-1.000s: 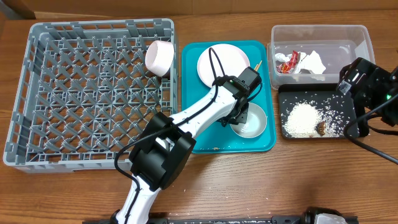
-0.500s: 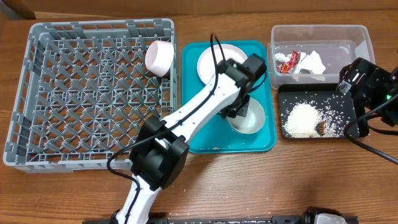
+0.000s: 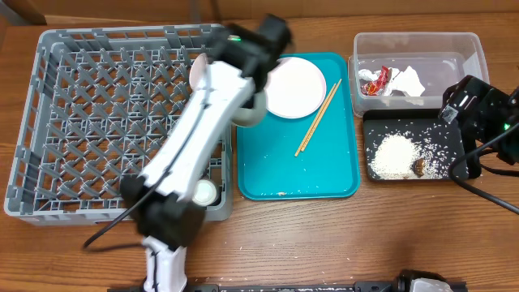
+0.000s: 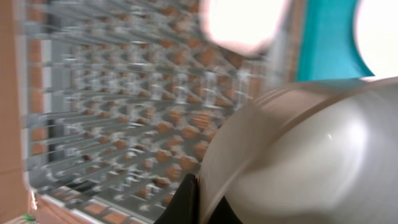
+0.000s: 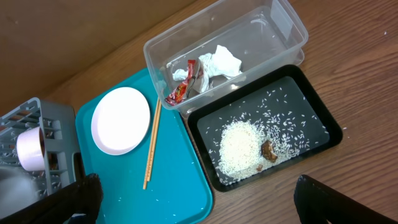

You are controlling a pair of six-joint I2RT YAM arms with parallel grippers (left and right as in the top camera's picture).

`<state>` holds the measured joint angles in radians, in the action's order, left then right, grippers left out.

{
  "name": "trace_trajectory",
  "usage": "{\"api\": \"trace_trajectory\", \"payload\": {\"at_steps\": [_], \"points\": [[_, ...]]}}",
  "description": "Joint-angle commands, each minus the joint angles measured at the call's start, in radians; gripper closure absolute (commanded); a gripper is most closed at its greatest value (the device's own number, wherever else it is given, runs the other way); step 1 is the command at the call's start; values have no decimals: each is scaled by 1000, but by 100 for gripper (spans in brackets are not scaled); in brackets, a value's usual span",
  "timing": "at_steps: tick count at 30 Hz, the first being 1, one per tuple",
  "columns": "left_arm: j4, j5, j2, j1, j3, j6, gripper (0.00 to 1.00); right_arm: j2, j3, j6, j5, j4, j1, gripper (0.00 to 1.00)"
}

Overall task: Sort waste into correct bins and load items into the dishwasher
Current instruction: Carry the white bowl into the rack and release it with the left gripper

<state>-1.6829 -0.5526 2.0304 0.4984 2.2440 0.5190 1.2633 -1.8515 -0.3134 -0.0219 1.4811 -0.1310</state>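
One glossy white bowl [image 4: 298, 155] was pinched in the left gripper [image 4: 193, 196]. The right gripper [image 5: 199, 208] was spread wide. One plate [image 3: 296, 87] and two chopsticks [image 3: 316, 118] were seen.

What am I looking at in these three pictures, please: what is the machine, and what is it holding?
This is a two-armed robot at a wooden table; each arm ends in a two-finger gripper. One picture comes from a camera above the table, the other two from cameras on the wrists. On the table are a large square grey plastic dish rack, a teal tray carrying a round pale plate and thin wooden chopsticks, a clear plastic tub holding a crumpled red-and-white wrapper and a crumpled white napkin, and a shallow black tray with white rice and a brown scrap. The left gripper is shut on a small white bowl, over the rack's edge beside the teal tray. The right gripper is open and empty, near the tub and black tray.
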Motion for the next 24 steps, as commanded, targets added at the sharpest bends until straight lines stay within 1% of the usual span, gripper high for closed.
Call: {"api": "trace_trajectory", "payload": {"at_steps": [1, 4, 6, 7, 12, 13, 14, 17, 20, 24], "points": [[-7, -67, -205, -77, -87, -11, 96, -3, -15, 0, 6, -5, -7, 0], [11, -146, -290, -138, -201, 84, 96, -3, -15, 0, 6, -5, -7, 0], [40, -206, -303, -141, -255, 83, 96, -3, -15, 0, 6, -5, -7, 0], [61, -294, -300, -123, -308, 84, 96, -3, -15, -1, 6, -5, -7, 0], [127, -558, -298, -58, -497, 118, 96, -3, -15, -1, 6, -5, -7, 0], [150, -593, -298, -54, -530, 117, 96, -3, -15, -1, 6, -5, -7, 0], [178, -617, -298, -53, -570, 109, 96, -3, -15, 0, 6, -5, -7, 0], [240, -626, -298, -56, -653, 29, 96, -3, -15, 0, 6, -5, -7, 0], [296, -642, -298, -56, -714, 0, 96, -3, -15, 0, 6, -5, -7, 0], [460, -676, -296, -53, -787, -56, 96, -3, -15, 0, 6, -5, -7, 0]]}}
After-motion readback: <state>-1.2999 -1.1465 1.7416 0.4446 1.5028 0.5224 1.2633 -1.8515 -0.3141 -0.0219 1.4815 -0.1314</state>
